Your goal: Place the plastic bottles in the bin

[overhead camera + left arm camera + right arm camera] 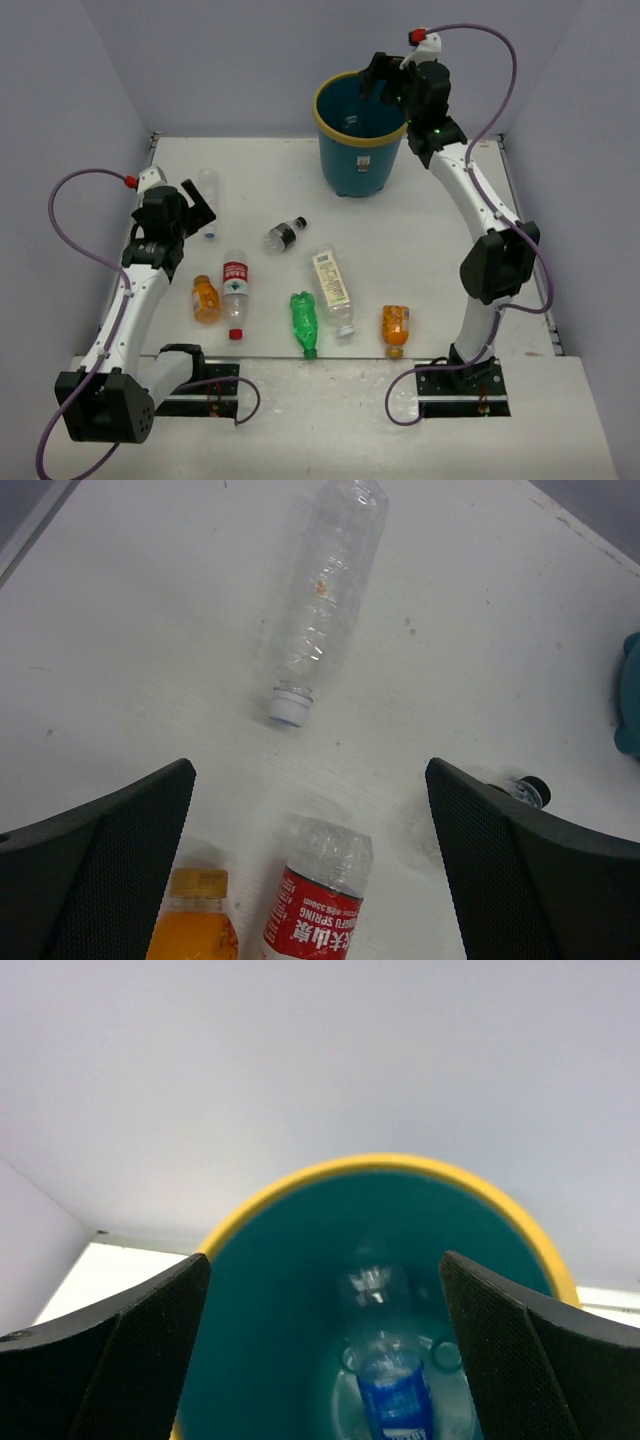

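The teal bin (345, 165) with a yellow rim (370, 1163) stands at the back of the table. My right gripper (378, 75) is open and empty just above its mouth (325, 1260). A clear bottle with a blue label (395, 1398) is inside the bin. My left gripper (203, 203) is open and empty above the table (308, 780). Beyond it lies a clear bottle without a label (325, 590) (208, 182). Just below it are a red-labelled bottle (315, 905) (235, 288) and a stubby orange bottle (195, 930) (206, 299).
More bottles lie on the white table: a black-labelled one (285, 234), a green one (303, 322), a pale-labelled one (333, 288) and a second orange one (395, 328). Grey walls close the back and both sides.
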Robot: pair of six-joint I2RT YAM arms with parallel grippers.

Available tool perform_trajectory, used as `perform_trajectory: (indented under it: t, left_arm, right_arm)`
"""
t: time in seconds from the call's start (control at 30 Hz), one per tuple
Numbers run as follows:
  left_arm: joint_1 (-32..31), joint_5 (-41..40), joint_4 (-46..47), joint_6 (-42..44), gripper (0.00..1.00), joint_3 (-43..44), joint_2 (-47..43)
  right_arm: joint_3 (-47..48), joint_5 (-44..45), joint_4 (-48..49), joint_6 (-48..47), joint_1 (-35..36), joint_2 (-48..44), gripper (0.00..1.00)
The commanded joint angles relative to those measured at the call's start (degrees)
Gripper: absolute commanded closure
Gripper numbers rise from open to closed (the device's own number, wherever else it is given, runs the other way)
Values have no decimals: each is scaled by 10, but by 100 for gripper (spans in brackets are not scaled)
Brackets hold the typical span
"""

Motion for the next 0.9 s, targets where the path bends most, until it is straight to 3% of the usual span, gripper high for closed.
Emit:
perform_trajectory:
  t: [0.0, 0.1, 0.2, 0.3, 0.33, 0.37, 0.5, 0.67, 0.73, 0.87]
  left_arm:
    - [8, -2, 44, 31, 0, 14, 4]
    - [14, 16, 72, 49, 0, 7, 13]
    - [44, 55, 99, 75, 0, 7, 43]
    - [78, 107, 150, 101, 0, -1, 81]
    - [106, 173, 173, 113, 0, -1, 105]
    - [121, 207, 179, 119, 0, 8, 129]
    - [135, 238, 183, 153, 0, 56, 239]
    - [135, 290, 175, 158, 0, 119, 349]
    - [135, 276, 177, 149, 0, 141, 383]
    - [132, 275, 167, 146, 0, 186, 438]
  right_arm:
    - [45, -11, -29, -16, 1, -77, 1]
    - [27, -22, -60, -9, 1, -129, 1]
    - [-54, -17, -93, 3, 1, -223, 1]
    - [-245, 25, -98, 26, 1, -329, 1]
    - [-293, 37, -83, 48, 1, -385, 1]
    - [-398, 48, -66, 70, 1, -429, 1]
    - [-635, 88, -31, 142, 1, -589, 1]
    - [-711, 125, -86, 145, 0, -693, 1]
    - [-717, 133, -139, 154, 0, -714, 1]
    - [-736, 132, -152, 155, 0, -749, 1]
